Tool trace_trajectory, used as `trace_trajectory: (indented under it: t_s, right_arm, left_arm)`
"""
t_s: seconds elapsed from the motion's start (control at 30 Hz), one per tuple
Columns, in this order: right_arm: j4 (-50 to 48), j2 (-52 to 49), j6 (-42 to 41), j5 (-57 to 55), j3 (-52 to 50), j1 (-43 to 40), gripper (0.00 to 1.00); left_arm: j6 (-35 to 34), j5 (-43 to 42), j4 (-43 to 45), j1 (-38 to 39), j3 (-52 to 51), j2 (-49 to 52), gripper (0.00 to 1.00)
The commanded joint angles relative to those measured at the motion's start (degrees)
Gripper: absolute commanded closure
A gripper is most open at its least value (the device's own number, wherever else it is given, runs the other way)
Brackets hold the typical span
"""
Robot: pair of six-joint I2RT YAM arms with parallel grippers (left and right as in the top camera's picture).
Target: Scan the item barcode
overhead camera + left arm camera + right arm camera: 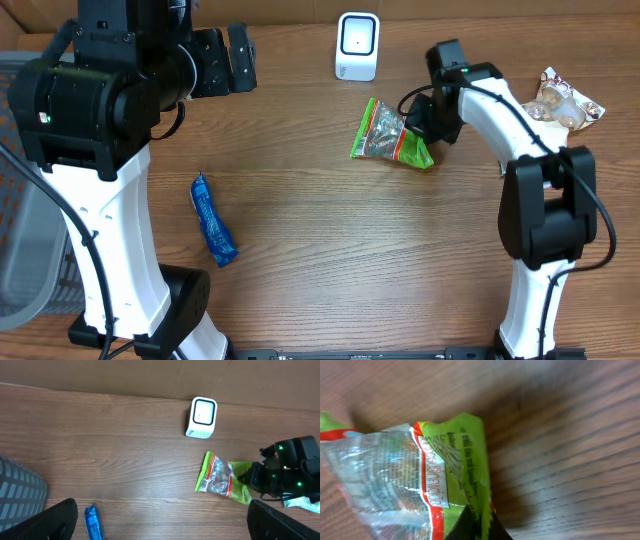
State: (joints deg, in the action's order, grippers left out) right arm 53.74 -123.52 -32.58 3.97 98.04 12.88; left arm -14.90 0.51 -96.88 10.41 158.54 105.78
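The right end effector [420, 124] is pressed together on a corner of the single green snack bag [385, 135], which sits on the bench [330, 250] in front of the one white scanner [357, 46] — near it, not touching. The left end effector [228, 60] hangs spread wide, holding nothing. Further out there are one blue packet [212, 222] alone on the left, two pale wrapped snacks [565, 102] at the far right — and one grey basket [25, 250] at the left edge.
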Motion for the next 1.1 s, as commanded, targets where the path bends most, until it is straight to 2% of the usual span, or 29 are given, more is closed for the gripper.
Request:
trace_trajectory:
  t_s: [0.0, 0.17, 0.3, 0.4, 0.73, 0.93, 1.07]
  right_arm:
    - [-1.75, 8.57, 0.61, -14.51, 0.35, 3.78, 0.96]
    - [-3.50, 13.68, 7.89, -34.18, 0.35, 10.67, 0.96]
    - [-3.02, 13.25, 14.08, -48.63, 0.28, 17.09, 0.96]
    - [-2.21, 12.09, 16.26, -54.77, 0.26, 20.76, 0.96]
    - [1.33, 1.86, 16.28, -54.45, -0.31, 26.43, 0.96]
    - [1.51, 1.25, 16.04, -57.35, -0.07, 27.61, 0.96]
    - [1.27, 1.27, 20.98, -57.22, -0.02, 29.29, 0.96]
  left_arm:
    - [-0.13, 0.31, 0.09, 0.11, 0.07, -0.13, 0.00]
    - [-0.13, 0.31, 0.09, 0.11, 0.07, -0.13, 0.00]
    - [-0.13, 0.31, 0.09, 0.11, 0.07, -0.13, 0.00]
    - [-0.13, 0.31, 0.09, 0.11, 0.07, -0.13, 0.00]
    - [-0.13, 0.31, 0.09, 0.11, 0.07, -0.13, 0.00]
    - [-0.13, 0.31, 0.09, 0.11, 0.07, -0.13, 0.00]
    - [-0.13, 0.31, 0.09, 0.11, 0.07, -0.13, 0.00]
